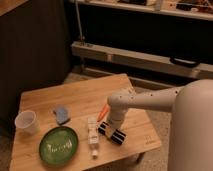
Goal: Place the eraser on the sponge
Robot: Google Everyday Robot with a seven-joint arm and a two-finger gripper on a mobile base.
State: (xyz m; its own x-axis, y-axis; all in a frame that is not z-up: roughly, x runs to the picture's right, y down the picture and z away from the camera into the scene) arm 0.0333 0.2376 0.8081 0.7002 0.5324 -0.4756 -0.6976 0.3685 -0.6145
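The eraser (113, 134), a flat black block with pale stripes, lies on the wooden table (50, 97) near its front right. My gripper (113, 125) reaches down from the white arm (150, 100) and sits right over the eraser's middle, partly hiding it. The sponge (62, 114), a small light-blue pad, lies to the left, well apart from the gripper, between the cup and the bottle.
A clear plastic bottle (92, 135) lies just left of the eraser. An orange stick (102, 113) pokes out behind the gripper. A green plate (59, 145) sits at the front left, a translucent white cup (26, 121) at the far left edge.
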